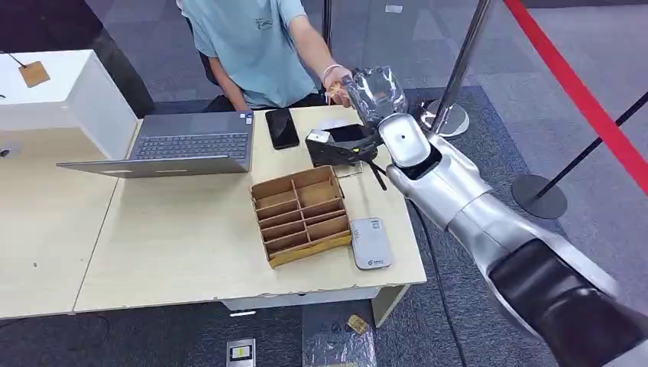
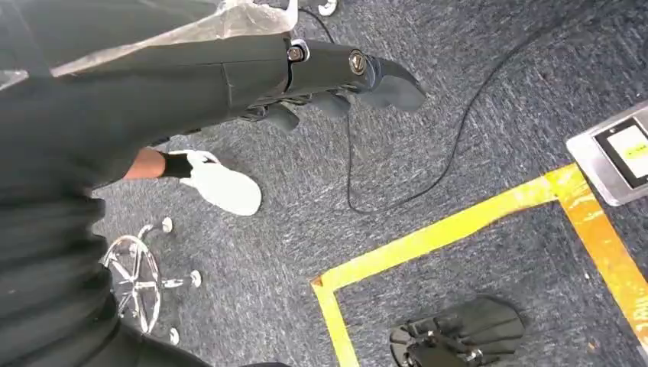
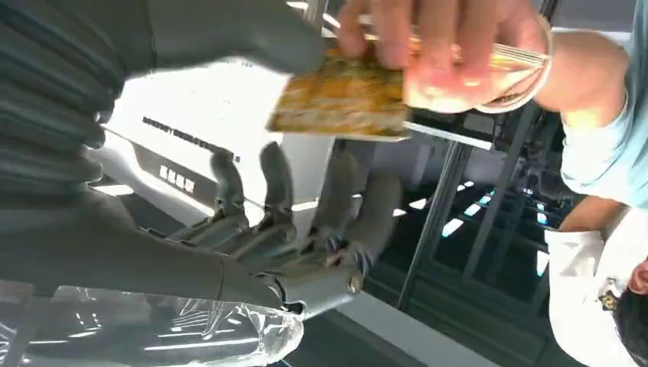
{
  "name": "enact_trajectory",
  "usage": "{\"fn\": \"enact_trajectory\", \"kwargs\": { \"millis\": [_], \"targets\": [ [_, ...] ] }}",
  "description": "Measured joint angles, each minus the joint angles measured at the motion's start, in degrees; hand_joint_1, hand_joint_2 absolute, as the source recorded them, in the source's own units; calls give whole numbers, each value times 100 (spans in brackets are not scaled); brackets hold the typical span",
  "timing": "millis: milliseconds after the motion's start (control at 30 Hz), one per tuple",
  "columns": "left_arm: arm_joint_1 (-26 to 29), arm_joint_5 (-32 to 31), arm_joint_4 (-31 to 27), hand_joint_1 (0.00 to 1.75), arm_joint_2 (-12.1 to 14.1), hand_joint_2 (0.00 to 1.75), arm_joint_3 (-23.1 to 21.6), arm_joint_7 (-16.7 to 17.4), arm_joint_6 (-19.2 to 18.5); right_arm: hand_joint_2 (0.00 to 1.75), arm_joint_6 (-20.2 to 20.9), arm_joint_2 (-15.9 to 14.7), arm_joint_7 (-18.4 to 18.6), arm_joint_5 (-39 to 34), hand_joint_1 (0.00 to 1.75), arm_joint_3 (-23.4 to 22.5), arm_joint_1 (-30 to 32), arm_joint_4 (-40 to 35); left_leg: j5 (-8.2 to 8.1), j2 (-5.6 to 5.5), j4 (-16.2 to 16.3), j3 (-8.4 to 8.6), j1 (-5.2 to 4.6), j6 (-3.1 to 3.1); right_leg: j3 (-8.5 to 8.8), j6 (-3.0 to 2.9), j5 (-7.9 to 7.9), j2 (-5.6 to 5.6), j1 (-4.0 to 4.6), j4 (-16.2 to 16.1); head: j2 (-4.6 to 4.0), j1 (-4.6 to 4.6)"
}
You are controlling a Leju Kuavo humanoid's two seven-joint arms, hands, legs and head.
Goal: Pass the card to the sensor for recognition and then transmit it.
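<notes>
Right robot hand (image 3: 306, 222), fingers spread, with the card (image 3: 340, 103) at its thumb tip; a person's hand (image 3: 443, 53) grips the card.

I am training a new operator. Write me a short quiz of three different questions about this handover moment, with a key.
1. True or false: the person's hand is touching the card.
2. What lies right beside the cardboard organizer on the table? A) white device B) mug C) scissors
3. Fill in: the left hand hangs above the ____.

Key: 1 true; 2 A, the white device; 3 floor.
</notes>
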Motion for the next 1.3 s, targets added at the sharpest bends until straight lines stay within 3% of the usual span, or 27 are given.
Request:
{"fn": "enact_trajectory", "kwargs": {
  "millis": [433, 600, 900, 1133, 1300],
  "targets": [
    [-10, 13, 0, 0, -15, 175, -28, -2, -24, 175, -103, 33, -37, -31, 0, -205, 177, -275, 0, 0, 0, 2, 0, 0, -1, 0, 0, 0, 0, 0, 0, -2],
    [27, 96, 0, 0, -15, 175, -28, -66, 33, 175, -13, -155, 153, -312, 0, -430, 434, -815, 0, -1, 2, 4, 0, 0, 2, 0, 0, 0, 0, -2, 0, 0],
    [237, 267, 0, 0, 2, 175, -28, -129, 105, 175, 475, -1041, 641, -848, 0, -1198, 1035, -2405, -2, -2, 9, 3, -2, 2, 1, 1, 1, 0, -2, -9, 0, 0],
    [288, 437, 2, 0, 11, 175, 2, -236, 149, 175, 752, -1965, 874, -1010, 0, -1992, 1581, -3649, -2, -1, 10, 6, -2, 2, 3, 3, 2, 0, -2, -11, 0, 0],
    [300, 564, 2, 0, 11, 175, 30, -291, 179, 175, 774, -2714, 1045, -1388, 0, -2819, 2286, -4421, -5, -6, 11, 5, -2, 6, 8, 4, 2, -2, -3, -14, 0, 4]
  ]
}}
